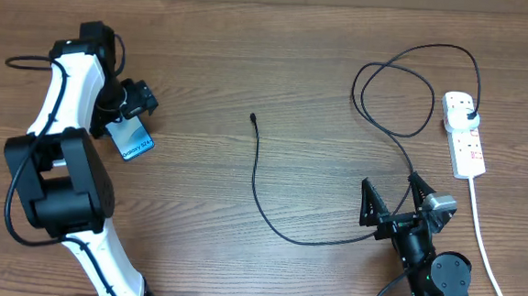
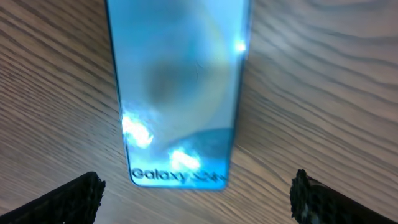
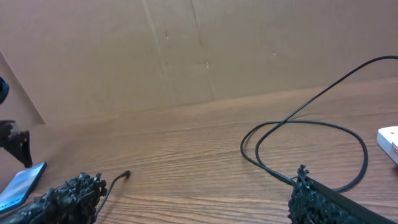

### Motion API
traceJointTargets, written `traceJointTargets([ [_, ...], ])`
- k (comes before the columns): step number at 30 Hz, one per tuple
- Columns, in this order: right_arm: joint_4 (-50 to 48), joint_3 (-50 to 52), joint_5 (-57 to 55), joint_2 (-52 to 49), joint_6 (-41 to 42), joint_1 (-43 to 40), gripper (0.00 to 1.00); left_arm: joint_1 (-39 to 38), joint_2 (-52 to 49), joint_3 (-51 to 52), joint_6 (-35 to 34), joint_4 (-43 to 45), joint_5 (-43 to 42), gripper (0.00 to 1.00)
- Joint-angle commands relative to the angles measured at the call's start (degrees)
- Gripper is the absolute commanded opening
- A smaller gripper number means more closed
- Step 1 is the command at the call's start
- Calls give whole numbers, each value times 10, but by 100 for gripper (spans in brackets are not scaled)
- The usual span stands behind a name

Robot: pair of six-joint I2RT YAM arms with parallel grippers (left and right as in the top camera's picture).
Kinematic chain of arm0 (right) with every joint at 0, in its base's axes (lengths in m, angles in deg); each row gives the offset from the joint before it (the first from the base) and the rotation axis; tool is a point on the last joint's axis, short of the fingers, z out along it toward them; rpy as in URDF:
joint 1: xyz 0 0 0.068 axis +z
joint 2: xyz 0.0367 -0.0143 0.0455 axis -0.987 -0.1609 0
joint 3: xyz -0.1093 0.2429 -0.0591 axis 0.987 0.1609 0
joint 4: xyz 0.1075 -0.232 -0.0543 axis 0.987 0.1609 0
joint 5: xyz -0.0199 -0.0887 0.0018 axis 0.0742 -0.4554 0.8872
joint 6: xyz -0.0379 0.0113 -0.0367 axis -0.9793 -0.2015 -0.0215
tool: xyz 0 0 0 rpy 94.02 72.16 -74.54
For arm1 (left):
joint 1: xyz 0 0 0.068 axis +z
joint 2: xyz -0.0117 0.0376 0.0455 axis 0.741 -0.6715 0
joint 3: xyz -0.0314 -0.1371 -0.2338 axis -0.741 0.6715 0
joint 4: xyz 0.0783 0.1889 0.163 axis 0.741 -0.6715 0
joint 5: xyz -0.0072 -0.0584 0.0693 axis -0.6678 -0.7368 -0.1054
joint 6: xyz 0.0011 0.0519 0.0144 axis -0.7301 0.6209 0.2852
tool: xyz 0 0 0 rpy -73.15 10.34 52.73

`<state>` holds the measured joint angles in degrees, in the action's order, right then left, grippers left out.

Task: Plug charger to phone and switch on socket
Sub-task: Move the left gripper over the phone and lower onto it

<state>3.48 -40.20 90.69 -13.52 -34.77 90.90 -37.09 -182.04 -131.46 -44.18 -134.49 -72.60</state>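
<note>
Jaws on the left arm are spreading wide, their rough black tips flanking the near end of the phone (image 2: 177, 93), a slim glossy rectangle lying flat on the wood-grain table (image 2: 323, 81). Right jaws are gaping wide too; the thin black charger (image 1: 256, 180) is looping ahead of them, and the white oblong socket (image 1: 466, 147) is sitting farther to their right.

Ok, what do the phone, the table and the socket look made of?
Phone: glossy glass front, judging by the bright reflections on it.
Table: wood or wood-look laminate, matte, with grain lines throughout.
Socket: smooth white plastic, apparently, with red markings.
</note>
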Motion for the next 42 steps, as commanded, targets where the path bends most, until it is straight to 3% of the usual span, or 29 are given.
traceJointTargets([
  [1, -2, 6, -7, 4, -1, -3, 100, 8, -42, -10, -12, 5, 14, 100],
  [15, -2, 6, -7, 4, -1, -3, 100, 14, -74, -3, 10, 49, 47, 100],
  [30, -2, 6, -7, 4, -1, -3, 100, 21, -74, 80, 14, 123, 49, 100],
  [36, -2, 6, -7, 4, -1, -3, 100, 35, -74, 80, 13, 112, -1, 88],
  [42, -2, 6, -7, 4, -1, -3, 100, 48, -74, 80, 14, 117, 31, 88],
])
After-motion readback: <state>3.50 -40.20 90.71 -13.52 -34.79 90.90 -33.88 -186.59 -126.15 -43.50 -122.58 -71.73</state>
